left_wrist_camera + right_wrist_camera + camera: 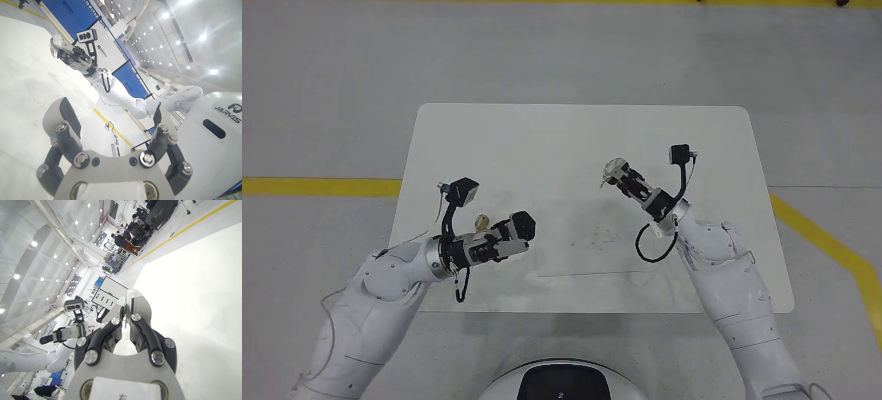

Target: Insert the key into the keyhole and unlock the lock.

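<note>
My right gripper (614, 170) hovers over the right half of the white table (542, 140), shut on a thin silvery metal piece (125, 323) that looks like the key. Most of that piece is hidden between the fingers. The left wrist view shows this gripper (55, 44) from afar, shut with a small metal tip poking out below it. My left gripper (525, 224) hangs high over the table's front left, open with nothing between its black pads (69, 111). A small brass-coloured object (482, 219), possibly the lock, shows beside the left wrist; I cannot tell whether it lies on the table.
The tabletop between the two arms is bare white with faint scuff marks (597, 237). A yellow floor line (317, 186) runs past the table's left side, and the table's front edge (622, 308) lies close to both forearms.
</note>
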Available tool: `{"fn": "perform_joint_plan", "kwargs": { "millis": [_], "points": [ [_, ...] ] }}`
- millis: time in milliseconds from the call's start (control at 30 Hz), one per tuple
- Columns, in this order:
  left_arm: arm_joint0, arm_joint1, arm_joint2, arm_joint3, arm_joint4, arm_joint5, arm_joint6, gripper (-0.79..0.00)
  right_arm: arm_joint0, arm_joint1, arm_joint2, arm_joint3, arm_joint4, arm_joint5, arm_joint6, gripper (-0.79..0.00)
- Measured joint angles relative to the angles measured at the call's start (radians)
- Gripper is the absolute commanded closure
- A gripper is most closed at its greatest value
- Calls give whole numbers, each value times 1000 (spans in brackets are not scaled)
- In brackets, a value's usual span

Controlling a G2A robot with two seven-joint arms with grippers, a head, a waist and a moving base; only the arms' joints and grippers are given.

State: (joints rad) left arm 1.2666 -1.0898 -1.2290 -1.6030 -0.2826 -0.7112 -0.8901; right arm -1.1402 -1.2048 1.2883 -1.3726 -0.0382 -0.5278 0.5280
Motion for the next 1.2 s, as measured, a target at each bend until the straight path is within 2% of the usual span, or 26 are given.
{"fn": "perform_joint_plan", "kwargs": {
  "millis": [67, 267, 333, 567, 800, 1167, 1200],
  "points": [
    [-44, -13, 51, 42, 34, 22, 36, -563, -14, 3, 8, -15, 31, -11, 28, 0],
    [-159, -50, 180, 125, 174, 83, 157, -465, -43, 10, 20, -51, 70, -18, 76, 0],
    [-184, -61, 213, 140, 193, 99, 184, -382, -49, 11, 16, -59, 73, -15, 80, 0],
    [-263, -95, 303, 208, 186, 140, 228, -354, -50, 10, 6, -65, 73, -8, 88, 0],
    [-309, -117, 341, 262, 175, 148, 248, -342, -50, 10, 6, -65, 73, -8, 88, 0],
    [-381, -158, 405, 345, 154, 166, 275, -271, -50, 10, 6, -65, 73, -8, 88, 0],
    [-386, -161, 408, 350, 151, 165, 275, -243, -50, 10, 6, -65, 73, -8, 88, 0]
  ]
}}
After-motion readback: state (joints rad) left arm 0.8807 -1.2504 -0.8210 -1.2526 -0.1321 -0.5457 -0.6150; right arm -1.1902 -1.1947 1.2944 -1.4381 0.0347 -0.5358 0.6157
